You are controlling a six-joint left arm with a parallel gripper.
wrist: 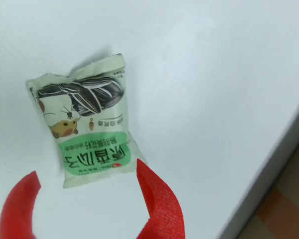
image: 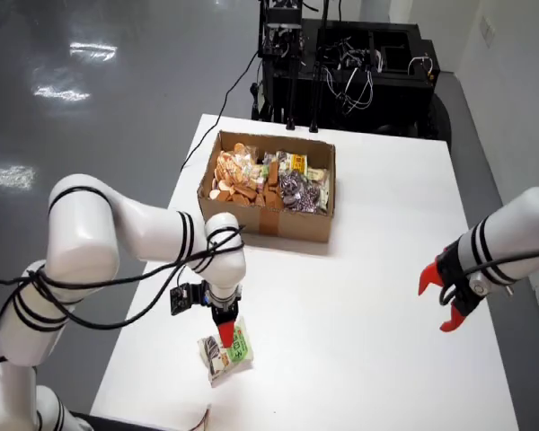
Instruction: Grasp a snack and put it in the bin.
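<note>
A pale green snack packet [image: 232, 354] printed with a sunflower seed and a hamster lies flat on the white table near its front edge. In the view that rides on the gripper the packet [wrist: 87, 124] lies left of the centre. My gripper [image: 225, 336] hangs right over it, pointing down. Its red fingers [wrist: 157, 199] stand open on either side of the packet's near end, and my gripper [wrist: 87, 172] holds nothing. The right finger is still above the packet's corner. The cardboard bin [image: 265, 221] stands at the back of the table, about a forearm's length away.
The bin holds several snack packets [image: 269, 180]. A second white arm with an open red gripper [image: 442, 302] hovers at the right in the view from above. The bin's side shows at the lower right, well away from the packet, in the gripper's view. Black equipment [image: 341, 63] stands behind the table.
</note>
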